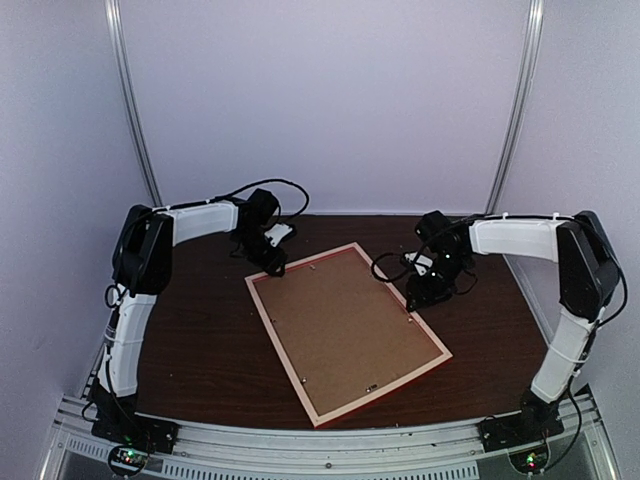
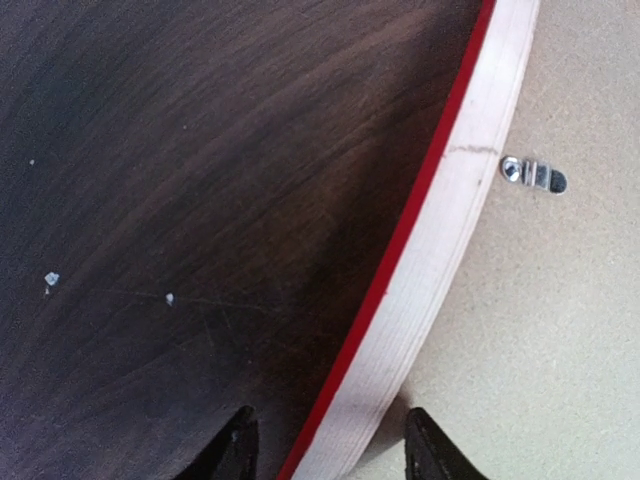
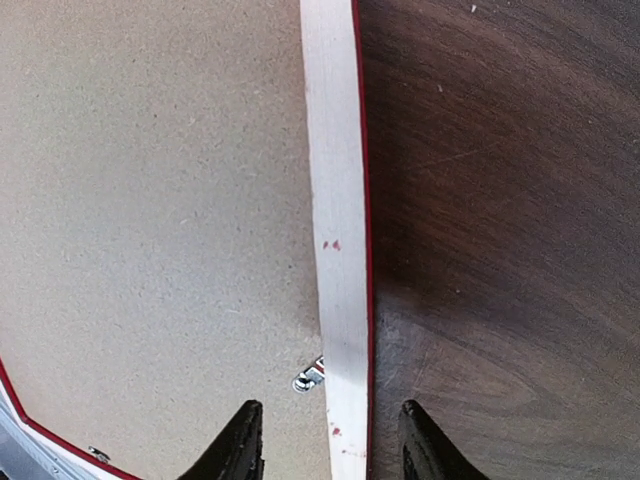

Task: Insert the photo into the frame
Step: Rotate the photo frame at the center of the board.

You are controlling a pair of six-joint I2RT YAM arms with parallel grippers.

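On the dark wooden bench (image 1: 200,340), the thin rectangular red-and-pale-wood frame (image 1: 285,350) lies back-up, centred; grasping is in hand.
At the frame's far-left corner the left gripper (image 2: 330,440) straddles the rail, fingers (image 2: 235,450) wide; on its right side the right gripper (image 3: 330,435) does likewise. The brown backing board (image 1: 345,330) fills the frame; the photo is unseen. Next, probably: the left closes, then the right.

The frame (image 1: 280,350) lies flat, back up and skewed, with pale wood rails and a thin red outer edge. The far rail (image 2: 440,270) passes between the left gripper's (image 2: 330,445) spread fingers. The adjacent right rail (image 3: 335,200) passes between the right gripper's (image 3: 330,440).
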